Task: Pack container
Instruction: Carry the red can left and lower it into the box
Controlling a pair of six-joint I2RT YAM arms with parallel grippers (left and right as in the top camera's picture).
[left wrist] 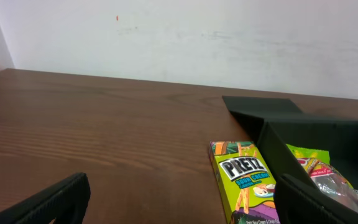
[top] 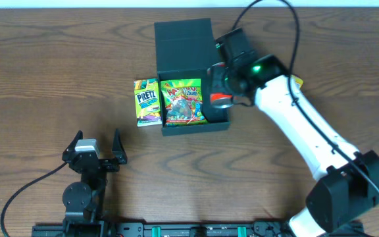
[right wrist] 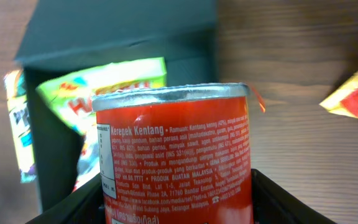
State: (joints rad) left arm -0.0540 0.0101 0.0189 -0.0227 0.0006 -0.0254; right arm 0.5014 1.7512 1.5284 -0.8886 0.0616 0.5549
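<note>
The container (top: 217, 120), a dark square box with its flap lid (top: 183, 45) open at the back, sits at the table's middle. A green candy bag (top: 183, 101) lies in its left half. My right gripper (top: 220, 89) is shut on a red can (right wrist: 174, 155) and holds it over the container's right half; the can (top: 220, 100) also shows from overhead. The container (right wrist: 55, 155) and the bag (right wrist: 104, 84) lie below the can in the right wrist view. My left gripper (top: 96, 150) is open and empty near the front edge. In the left wrist view the container (left wrist: 272, 134) is at the right.
A yellow-green Pretz box (top: 147, 101) lies on the table against the container's left wall, and it shows in the left wrist view (left wrist: 244, 183). A yellow-red snack pack (right wrist: 356, 93) lies on the table to the right of the container, partly hidden under my right arm (top: 298, 82).
</note>
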